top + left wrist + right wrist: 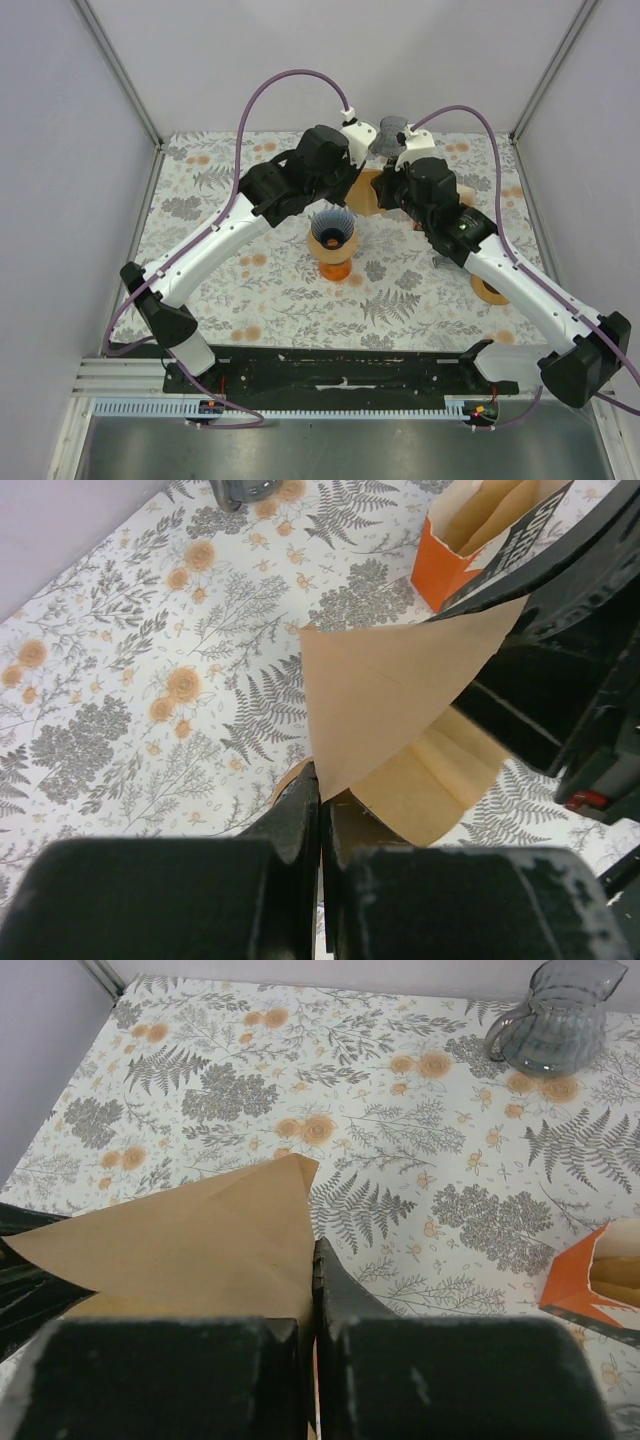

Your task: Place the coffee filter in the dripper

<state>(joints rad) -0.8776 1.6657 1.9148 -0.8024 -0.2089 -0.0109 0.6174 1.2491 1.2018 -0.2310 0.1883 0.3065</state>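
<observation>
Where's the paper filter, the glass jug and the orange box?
coffee filter (190, 1235), right wrist view, middle of its flat brown side.
glass jug (555, 1025), right wrist view, its ribbed belly.
orange box (440, 575), left wrist view, its orange front wall.

A floral cloth (280, 300) of grey ferns and orange blooms covers the table, boxed in by pale walls (60, 150) with metal posts (117, 70) in the far corners. A grey glass jug (555, 1020) stands upright on the cloth near its far edge. An orange box (445, 560), open at the top with tan paper inside and black print on one side, stands apart from it. A tan ring (490, 291) lies flat near the right edge, partly hidden, and a slotted rail (300, 410) runs along the near edge.
</observation>
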